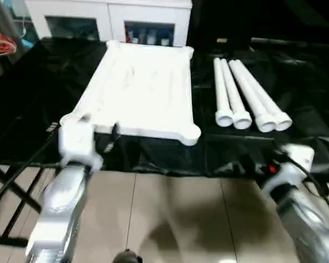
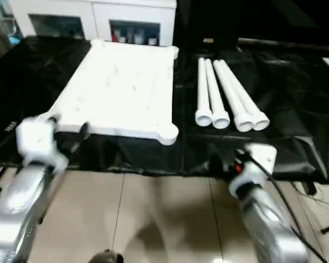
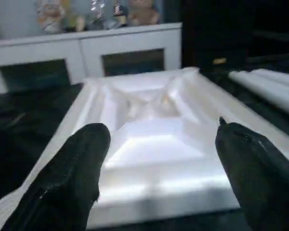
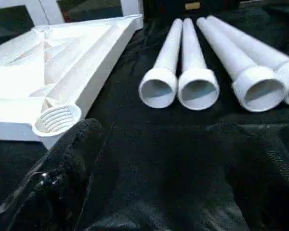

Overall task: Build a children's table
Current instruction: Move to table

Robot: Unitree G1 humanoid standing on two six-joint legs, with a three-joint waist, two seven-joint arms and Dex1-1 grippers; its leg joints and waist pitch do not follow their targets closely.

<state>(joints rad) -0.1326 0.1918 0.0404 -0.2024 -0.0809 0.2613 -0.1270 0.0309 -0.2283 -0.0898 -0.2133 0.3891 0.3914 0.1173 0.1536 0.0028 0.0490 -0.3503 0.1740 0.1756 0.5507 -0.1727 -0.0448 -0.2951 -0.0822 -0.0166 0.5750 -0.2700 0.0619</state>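
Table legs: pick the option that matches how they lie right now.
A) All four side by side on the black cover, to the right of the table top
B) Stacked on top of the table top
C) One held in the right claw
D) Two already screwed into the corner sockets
A: the four table legs lie side by side on the black cover, right of the table top, and none is in a socket.

a white top [image 1: 140,87] lies ribbed side up on a black sheet [image 1: 38,104]. four white legs [image 1: 247,98] lie side by side just right of it. behind stands a white cabinet [image 1: 109,19]. the left arm [image 1: 63,203] reaches to the top's near-left corner, the right arm [image 1: 301,203] to the sheet's near edge.
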